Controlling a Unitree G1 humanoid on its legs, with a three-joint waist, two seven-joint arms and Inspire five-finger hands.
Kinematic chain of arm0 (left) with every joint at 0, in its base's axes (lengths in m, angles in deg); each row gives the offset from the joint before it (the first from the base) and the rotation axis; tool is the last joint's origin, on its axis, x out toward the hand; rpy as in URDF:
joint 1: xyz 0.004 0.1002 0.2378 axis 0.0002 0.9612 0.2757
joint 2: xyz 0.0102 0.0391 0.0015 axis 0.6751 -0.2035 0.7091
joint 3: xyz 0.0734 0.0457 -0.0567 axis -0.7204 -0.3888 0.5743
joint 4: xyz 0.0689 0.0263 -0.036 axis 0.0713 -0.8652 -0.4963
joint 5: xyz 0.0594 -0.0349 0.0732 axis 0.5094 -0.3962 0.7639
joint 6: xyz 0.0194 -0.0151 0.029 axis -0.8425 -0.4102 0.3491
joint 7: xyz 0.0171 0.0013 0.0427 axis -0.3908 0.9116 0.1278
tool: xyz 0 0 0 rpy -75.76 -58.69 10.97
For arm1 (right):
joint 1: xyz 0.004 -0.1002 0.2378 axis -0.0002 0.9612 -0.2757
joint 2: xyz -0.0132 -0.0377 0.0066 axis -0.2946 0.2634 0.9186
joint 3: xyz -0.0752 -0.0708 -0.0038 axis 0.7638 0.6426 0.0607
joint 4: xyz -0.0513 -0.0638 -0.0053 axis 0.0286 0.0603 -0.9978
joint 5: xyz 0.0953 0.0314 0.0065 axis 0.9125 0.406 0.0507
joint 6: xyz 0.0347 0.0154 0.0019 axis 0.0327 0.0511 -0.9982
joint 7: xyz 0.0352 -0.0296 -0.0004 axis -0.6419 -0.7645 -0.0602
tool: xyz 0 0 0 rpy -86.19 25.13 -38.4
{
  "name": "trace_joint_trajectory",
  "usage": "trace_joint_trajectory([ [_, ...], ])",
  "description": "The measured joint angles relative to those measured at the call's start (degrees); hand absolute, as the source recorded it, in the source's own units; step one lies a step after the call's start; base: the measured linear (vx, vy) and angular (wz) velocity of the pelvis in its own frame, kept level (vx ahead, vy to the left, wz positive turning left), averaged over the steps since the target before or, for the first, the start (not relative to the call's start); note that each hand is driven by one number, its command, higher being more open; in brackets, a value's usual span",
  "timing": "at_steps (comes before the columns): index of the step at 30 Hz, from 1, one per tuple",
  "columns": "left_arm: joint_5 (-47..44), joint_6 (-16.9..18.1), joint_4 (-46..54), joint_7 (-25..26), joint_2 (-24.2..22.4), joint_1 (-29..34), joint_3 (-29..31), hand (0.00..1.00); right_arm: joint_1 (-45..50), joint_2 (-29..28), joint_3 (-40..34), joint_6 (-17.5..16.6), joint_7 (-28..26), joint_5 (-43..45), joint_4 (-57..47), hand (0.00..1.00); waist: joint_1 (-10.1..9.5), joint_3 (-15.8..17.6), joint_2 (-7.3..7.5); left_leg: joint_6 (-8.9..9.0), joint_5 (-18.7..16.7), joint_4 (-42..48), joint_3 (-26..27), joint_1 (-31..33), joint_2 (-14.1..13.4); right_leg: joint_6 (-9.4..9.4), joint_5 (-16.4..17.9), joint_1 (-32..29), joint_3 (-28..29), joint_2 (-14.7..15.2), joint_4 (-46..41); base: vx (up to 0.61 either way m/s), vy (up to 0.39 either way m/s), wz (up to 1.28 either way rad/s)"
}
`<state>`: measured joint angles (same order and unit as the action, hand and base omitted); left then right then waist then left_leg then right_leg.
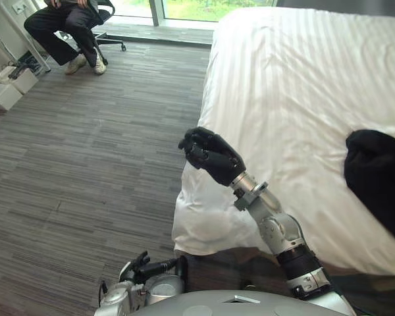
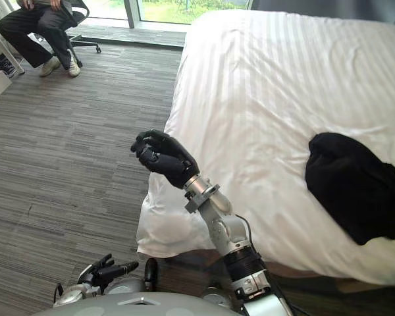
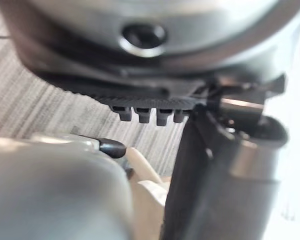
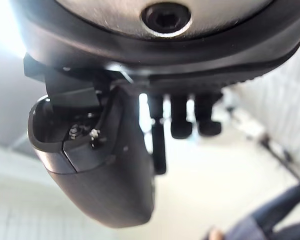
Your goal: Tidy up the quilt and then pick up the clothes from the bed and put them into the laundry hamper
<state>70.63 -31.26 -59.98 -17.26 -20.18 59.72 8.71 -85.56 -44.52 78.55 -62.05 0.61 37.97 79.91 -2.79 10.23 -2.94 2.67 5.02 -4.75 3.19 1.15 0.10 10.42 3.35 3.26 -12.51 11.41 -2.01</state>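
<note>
Meanwhile, right hand (image 1: pixel 210 157) curled empty above quilt (image 1: pixel 303 79) corner, seemingly poised to tug it straight | left hand (image 1: pixel 148 266) relaxed, idle, low | black clothes (image 1: pixel 376 174) lie on quilt, uncollected

- Eye views are looking steeply down from the head, slightly offset, sharing the bed (image 1: pixel 283 79) corner, floor (image 1: pixel 85 164) and right hand (image 1: pixel 209 155).
- Wrist views are peering along left hand (image 3: pixel 142 114) and right hand, very close.

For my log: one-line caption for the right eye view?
Right hand, curled and empty, hovers by the white quilt's near corner; black garment lies further right; seated person beyond.
</note>
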Motion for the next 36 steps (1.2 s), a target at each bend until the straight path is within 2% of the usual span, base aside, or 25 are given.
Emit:
trace_joint_trajectory([
  [1,-0.45,0.14,0.01,-0.41,-0.22,0.08,-1.01,1.0,-0.4,1.56,-1.4,0.9,1.09,-0.06,-0.01,0.0,0.07,0.28,-0.87,0.2,0.32,-0.01,0.02,1.3,-0.04,0.11,-0.06,-1.43,0.19,0.19,-0.22,-0.15,0.067,-0.04],
  [2,-1.32,0.86,0.05,-0.72,-1.07,-0.25,-1.71,1.0,-1.28,3.93,-3.23,2.27,2.81,-0.16,-0.01,0.0,0.36,1.51,-2.78,0.33,0.98,-0.02,-0.06,3.07,0.18,0.24,-0.21,-3.79,0.36,0.56,-1.35,-0.14,0.064,0.02],
  [3,-1.62,1.39,0.14,-0.79,-1.47,-0.54,-2.23,1.0,-1.84,5.38,-4.27,3.0,3.64,-0.24,0.03,0.0,0.75,2.34,-3.84,0.1,1.42,-0.02,-0.13,4.06,0.26,0.28,-0.24,-5.12,0.41,0.7,-2.11,-0.18,0.079,0.06],
  [4,-3.14,2.43,0.22,-0.92,-1.8,-1.08,-3.37,1.0,-2.6,7.87,-6.36,4.06,5.22,-0.48,0.05,0.0,1.33,3.96,-5.54,0.44,2.16,-0.02,-0.22,6.19,0.36,0.32,-0.25,-8.05,0.66,0.99,-3.78,-0.15,0.059,-0.03],
  [5,-4.34,3.47,0.27,-1.15,-1.9,-1.42,-3.73,1.0,-3.06,9.2,-8.51,4.99,6.81,-0.6,0.09,0.0,1.57,5.55,-6.36,0.44,2.81,-0.01,0.06,7.91,0.25,0.26,-0.19,-11.02,1.61,1.02,-5.57,-0.11,0.023,-0.12],
  [7,-5.59,4.84,0.53,-1.36,-2.06,-2.38,-3.7,1.0,-2.99,10.34,-11.88,5.1,8.7,-0.73,0.1,0.0,2.19,8.34,-6.34,0.47,3.36,0.0,0.73,9.96,-0.08,-0.08,0.17,-14.8,2.71,0.95,-8.09,-0.06,-0.026,-0.25],
  [11,-7.56,6.42,2.63,-0.91,-0.66,-3.34,-3.22,1.0,-0.71,9.95,-15.79,2.59,9.28,2.02,-4.26,0.0,3.12,11.36,-3.78,0.33,4.16,0.03,3.04,12.83,-0.48,-0.39,2.2,-22.06,5.65,1.26,-14.61,0.02,-0.057,-0.25],
  [14,-8.35,6.9,3.99,1.22,-1.42,-5.45,-2.81,1.0,4.47,7.71,-18.46,-0.95,9.1,2.41,-7.51,0.0,3.04,12.6,-2.04,0.32,4.5,0.05,3.86,13.6,-0.48,-1.03,4.38,-24.97,6.41,1.53,-18.73,0.06,-0.077,-0.04],
  [16,-8.81,7.06,5.12,1.43,-2.13,-6.61,-2.65,1.0,9.5,4.25,-19.44,-4.54,7.61,2.34,-9.13,0.0,3.15,13.38,-0.74,0.66,4.26,0.05,4.68,13.56,-0.9,-1.68,5.22,-25.59,6.74,1.27,-20.11,0.08,-0.079,-0.11],
  [19,-9.51,7.06,5.35,1.8,-2.69,-7.62,-0.95,1.0,15.23,0.79,-20.67,-9.43,5.36,2.33,-8.82,0.0,3.29,14.11,0.57,1.09,3.29,0.76,5.91,13.25,-1.49,-1.89,5.55,-25.57,7.65,0.66,-20.13,0.07,-0.06,-0.2],
  [20,-9.56,7.07,5.42,1.8,-2.7,-7.86,-0.03,1.0,17.25,-0.69,-20.75,-11.69,4.19,2.3,-8.26,0.0,3.41,14.48,1.53,1.17,2.44,1.73,6.81,13.16,-1.83,-1.89,5.55,-25.33,8.32,0.31,-19.76,0.06,-0.052,-0.3],
  [23,-9.56,6.9,4.63,1.85,-2.75,-8.3,2.87,1.0,21.17,-3.6,-21.96,-15.4,1.74,2.37,-3.15,0.0,4.09,14.36,3.81,1.27,0.2,3.95,8.73,12.15,-2.81,-1.81,5.41,-23.44,9.59,-0.71,-18.15,0.07,-0.044,-0.33],
  [26,-9.6,7.13,2.6,1.79,-2.87,-8.31,5.25,1.0,23.23,-5.94,-25.12,-16.72,-0.83,2.37,3.54,0.0,4.58,13.26,5.27,1.43,-2.08,5.53,10.59,9.98,-3.87,-1.97,5.23,-20.27,10.54,-1.7,-15.86,0.09,-0.031,-0.3],
  [30,-9.63,7.15,-0.54,1.74,-3.74,-8.28,8.86,1.0,24.04,-8.85,-30.07,-17.0,-2.69,2.17,12.52,0.0,4.72,10.68,5.89,1.82,-4.14,6.61,12.74,7.92,-4.93,-2.14,4.53,-17.28,11.52,-2.68,-13.15,0.13,-0.017,-0.28],
  [31,-9.63,7.15,-1.3,1.73,-4.06,-8.23,10.11,1.0,24.37,-9.75,-32.62,-17.02,-2.71,1.73,16.27,1.0,4.67,9.87,5.79,1.84,-4.48,6.63,13.65,6.82,-5.04,-2.2,4.34,-15.84,11.41,-2.72,-12.35,0.14,0.005,-0.05],
  [33,-9.62,6.9,-2.39,1.52,-5.23,-7.88,12.23,1.0,25.26,-10.7,-36.48,-17.31,-2.62,-0.76,21.54,1.0,4.57,8.56,5.64,2.08,-5.49,6.68,14.7,4.3,-5.21,-2.23,4.29,-12.83,11.05,-2.74,-11.16,0.14,0.013,-0.05],
  [36,-9.57,5.99,-3.58,0.62,-6.63,-6.44,15.46,1.0,27.48,-10.93,-43.07,-17.24,0.28,-6.83,32.02,1.0,4.5,4.6,5.15,2.37,-6.98,6.61,15.38,0.94,-5.34,-2.37,4.16,-8.69,10.08,-2.66,-9.55,0.14,0.02,-0.02],
])
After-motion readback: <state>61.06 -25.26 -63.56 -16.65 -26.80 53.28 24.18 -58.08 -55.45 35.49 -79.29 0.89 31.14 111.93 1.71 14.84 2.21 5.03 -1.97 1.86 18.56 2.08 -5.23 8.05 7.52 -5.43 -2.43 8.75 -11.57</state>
